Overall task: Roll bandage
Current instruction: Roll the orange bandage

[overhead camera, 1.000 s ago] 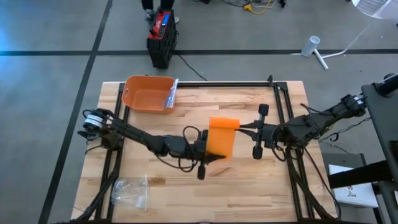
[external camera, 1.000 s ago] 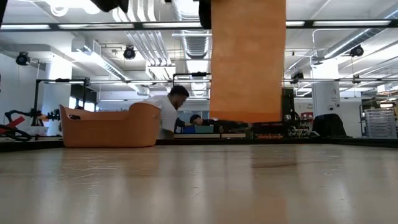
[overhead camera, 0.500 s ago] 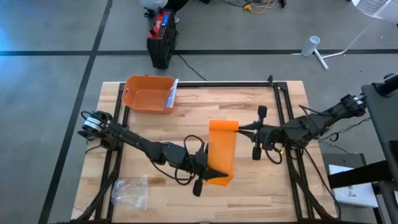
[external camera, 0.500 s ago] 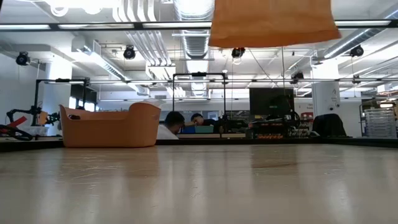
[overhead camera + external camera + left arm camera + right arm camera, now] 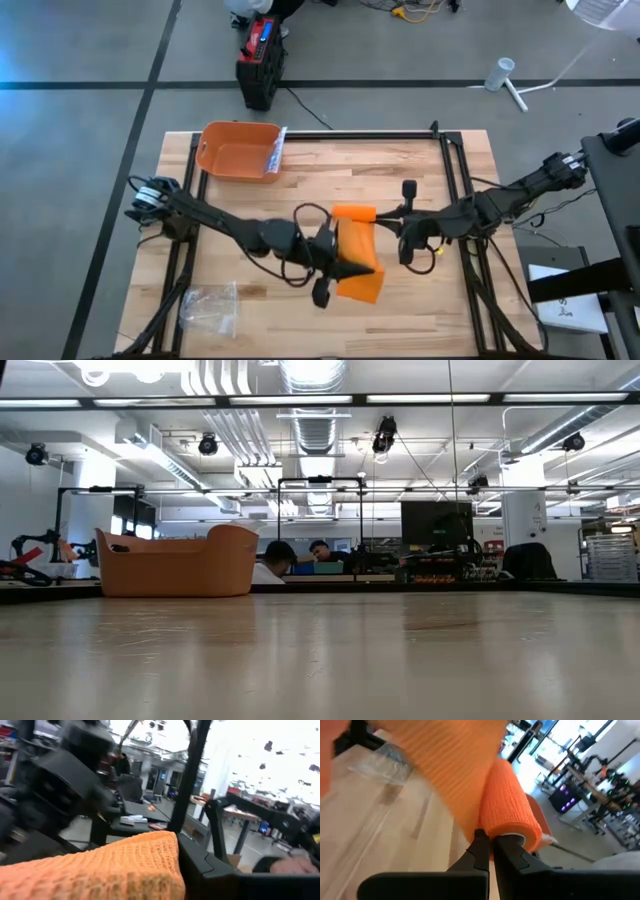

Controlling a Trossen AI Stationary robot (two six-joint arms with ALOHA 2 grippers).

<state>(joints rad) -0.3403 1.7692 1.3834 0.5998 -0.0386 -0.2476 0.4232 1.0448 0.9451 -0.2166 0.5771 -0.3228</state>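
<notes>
Grey concrete floor [image 5: 90,150] with dark seam lines surrounds the wooden bench [image 5: 320,160]. Beyond it, long ceiling lights [image 5: 300,400], exposed ducts [image 5: 235,430], a dark monitor [image 5: 435,522] and two seated people [image 5: 295,558] fill the workshop.

No readable txt, labels, brands or nos. anywhere; print on the white packet [image 5: 276,153] in the orange plastic tub [image 5: 238,151] too small.

Left end effector [image 5: 345,268] clamped; right end effector [image 5: 385,213] clamped, mid-table.
</notes>
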